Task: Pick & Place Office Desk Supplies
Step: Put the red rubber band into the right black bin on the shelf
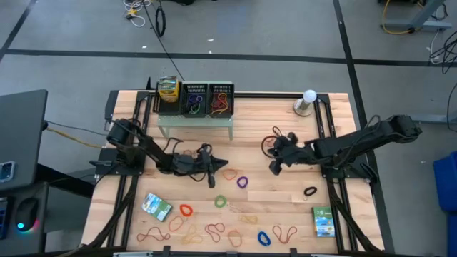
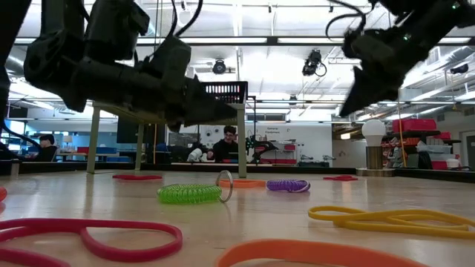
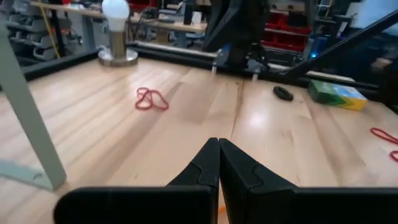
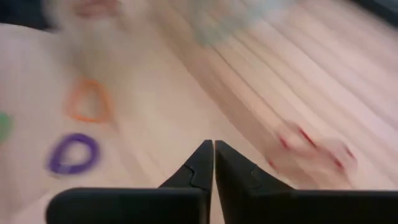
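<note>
Rubber bands in many colours lie flat across the near half of the table: an orange band (image 1: 230, 173), a purple band (image 1: 242, 182), a green coil (image 2: 189, 193), a black band (image 1: 310, 191) and a red band (image 3: 151, 99). One packet (image 1: 156, 206) lies near left, another packet (image 1: 323, 221) near right. My left gripper (image 3: 217, 168) is shut and empty, low over the table's middle, pointing about level toward the right edge. My right gripper (image 4: 213, 165) is shut and empty, slanting down above bare wood beside the red band (image 4: 311, 149).
At the back stand a pale-green shelf (image 1: 195, 127), two black mesh trays (image 1: 207, 100) with bands inside, and a crayon box (image 1: 167, 89). A light bulb on a stand (image 1: 308, 100) is at the far right. Bare wood lies between the two grippers.
</note>
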Available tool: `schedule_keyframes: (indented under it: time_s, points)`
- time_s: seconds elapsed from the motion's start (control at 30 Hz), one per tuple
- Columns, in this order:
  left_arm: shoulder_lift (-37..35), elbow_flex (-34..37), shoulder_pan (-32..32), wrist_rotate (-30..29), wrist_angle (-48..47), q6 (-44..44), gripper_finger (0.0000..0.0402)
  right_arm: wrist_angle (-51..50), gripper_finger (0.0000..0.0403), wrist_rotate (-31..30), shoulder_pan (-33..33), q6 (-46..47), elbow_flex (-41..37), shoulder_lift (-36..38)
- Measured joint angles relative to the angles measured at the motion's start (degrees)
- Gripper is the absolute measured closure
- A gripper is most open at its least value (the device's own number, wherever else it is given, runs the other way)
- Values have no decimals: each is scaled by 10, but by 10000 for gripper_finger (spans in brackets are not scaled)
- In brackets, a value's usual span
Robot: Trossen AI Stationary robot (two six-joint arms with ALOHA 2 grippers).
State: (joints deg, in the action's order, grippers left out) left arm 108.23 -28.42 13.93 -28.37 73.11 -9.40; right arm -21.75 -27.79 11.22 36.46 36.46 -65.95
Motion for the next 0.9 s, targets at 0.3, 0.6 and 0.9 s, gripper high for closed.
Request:
schedule_keyframes:
  time_s: [0.3, 0.6, 0.9]
  points:
    - [9, 0, 0, 6, 6, -33, 394, -90, 287, -69, -32, 270, -56, 0]
    - [9, 0, 0, 5, 17, -35, 394, 40, 212, -31, -118, 223, -99, -13]
    - [8, 0, 0, 5, 17, -35, 394, 71, 211, 15, -193, 231, -77, -112]
